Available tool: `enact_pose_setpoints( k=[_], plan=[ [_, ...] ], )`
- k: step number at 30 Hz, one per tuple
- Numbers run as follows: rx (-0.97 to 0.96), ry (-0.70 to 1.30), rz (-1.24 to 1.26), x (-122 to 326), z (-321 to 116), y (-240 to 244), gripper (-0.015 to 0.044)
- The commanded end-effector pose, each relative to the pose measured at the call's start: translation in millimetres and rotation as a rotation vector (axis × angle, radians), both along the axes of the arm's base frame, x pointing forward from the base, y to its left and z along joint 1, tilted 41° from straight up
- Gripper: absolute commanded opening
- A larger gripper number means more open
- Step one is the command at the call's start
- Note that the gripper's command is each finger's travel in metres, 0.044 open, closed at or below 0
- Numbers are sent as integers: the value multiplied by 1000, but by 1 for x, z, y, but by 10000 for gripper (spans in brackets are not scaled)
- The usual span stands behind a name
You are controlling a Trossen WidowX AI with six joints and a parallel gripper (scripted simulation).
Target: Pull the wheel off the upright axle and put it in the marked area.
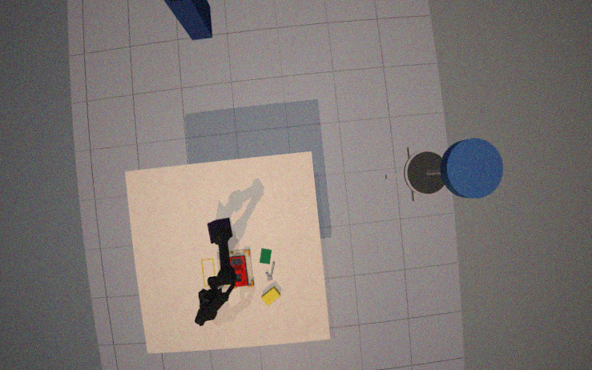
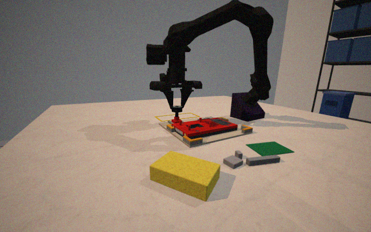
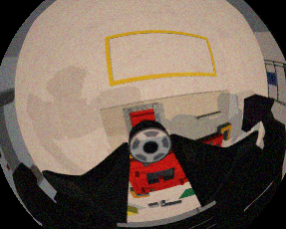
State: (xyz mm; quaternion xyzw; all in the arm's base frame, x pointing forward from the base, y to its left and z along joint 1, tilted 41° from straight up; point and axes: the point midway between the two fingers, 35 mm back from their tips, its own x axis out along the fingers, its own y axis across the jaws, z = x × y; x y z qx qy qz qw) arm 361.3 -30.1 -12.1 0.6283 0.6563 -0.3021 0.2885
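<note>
Above the red axle [image 2: 176, 118], fingers [image 2: 169, 99] clamp the wheel [image 2: 176, 109].

- The arm [image 2: 255, 43] rises from its base [image 2: 245, 110], arches high and bends down to the wrist.
- The wrist points straight down, with the camera block sticking out to one side.
- The gripper [image 2: 177, 108] hangs vertical, fingers [image 2: 169, 99] angled inward to the tips.
- The jaws are clamped on the wheel [image 3: 147, 143], held partway apart by it.
</note>
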Motion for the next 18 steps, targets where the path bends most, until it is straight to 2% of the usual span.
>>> enact_pose_setpoints(
  k=[1, 18],
  plan=[
    [-3, -7, -5, 0, 3, -5, 0],
    [-3, -7, -6, 0, 8, -9, 0]
  ],
)
